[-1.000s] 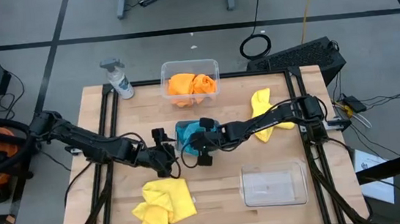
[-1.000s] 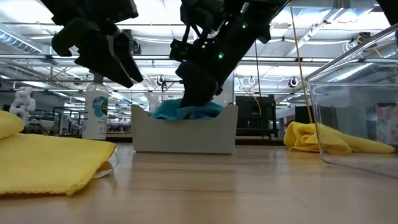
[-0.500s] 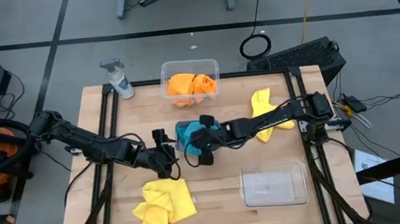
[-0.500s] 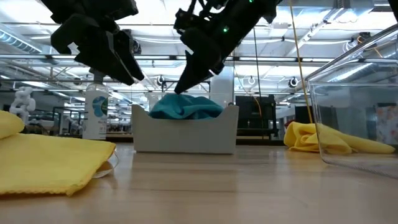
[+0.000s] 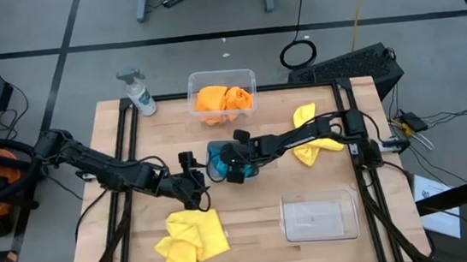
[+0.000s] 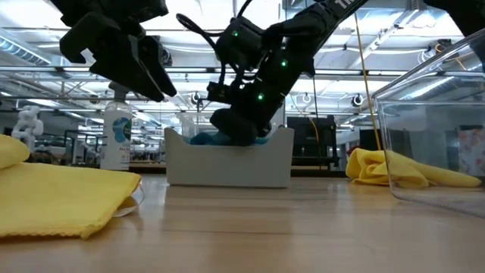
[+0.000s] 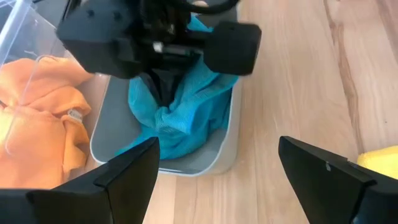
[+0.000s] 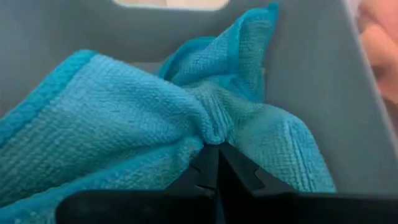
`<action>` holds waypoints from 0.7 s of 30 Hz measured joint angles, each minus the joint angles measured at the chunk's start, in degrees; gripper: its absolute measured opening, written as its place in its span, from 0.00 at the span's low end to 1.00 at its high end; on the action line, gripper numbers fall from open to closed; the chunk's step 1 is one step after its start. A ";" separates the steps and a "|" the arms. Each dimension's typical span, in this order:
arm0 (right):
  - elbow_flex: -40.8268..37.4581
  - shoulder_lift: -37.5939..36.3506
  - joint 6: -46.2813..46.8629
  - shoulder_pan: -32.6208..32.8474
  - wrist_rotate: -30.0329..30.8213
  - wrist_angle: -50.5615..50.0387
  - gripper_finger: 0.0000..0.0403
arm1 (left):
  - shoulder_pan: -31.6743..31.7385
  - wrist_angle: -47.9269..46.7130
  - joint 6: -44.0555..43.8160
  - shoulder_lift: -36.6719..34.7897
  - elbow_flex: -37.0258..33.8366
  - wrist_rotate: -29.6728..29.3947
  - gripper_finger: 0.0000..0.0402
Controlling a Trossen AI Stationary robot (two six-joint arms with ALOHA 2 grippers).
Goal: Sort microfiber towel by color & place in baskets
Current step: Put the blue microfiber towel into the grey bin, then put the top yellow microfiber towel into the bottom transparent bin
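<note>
i see my right gripper (image 5: 233, 158) pinched tight on the blue towel (image 7: 186, 118) inside the grey tub (image 7: 227, 146); my left gripper (image 5: 193, 179) hangs spread wide just beside it.

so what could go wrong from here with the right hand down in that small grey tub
1. The right hand is shut and pressed into the rumpled turquoise microfiber towel inside the small grey plastic tub; cloth may snag on it and get dragged back out as it lifts.
2. That tub looks light, so it could shift or tip.
3. The open left hand hovers close by, so the arms could bump.
</note>
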 joint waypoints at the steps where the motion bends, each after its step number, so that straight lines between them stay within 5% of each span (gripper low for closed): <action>1: 0.00 0.30 0.06 -0.09 -0.58 0.22 0.00 | -0.01 0.13 -0.02 -0.01 0.00 -0.02 0.83; 8: 0.09 -1.18 0.14 0.18 -0.84 -0.72 0.00 | -0.05 0.11 -0.05 -0.02 0.00 0.00 0.83; 21: 0.11 -15.77 -0.04 2.59 -0.83 -12.86 0.00 | -0.09 0.11 -0.38 0.00 0.00 0.00 0.83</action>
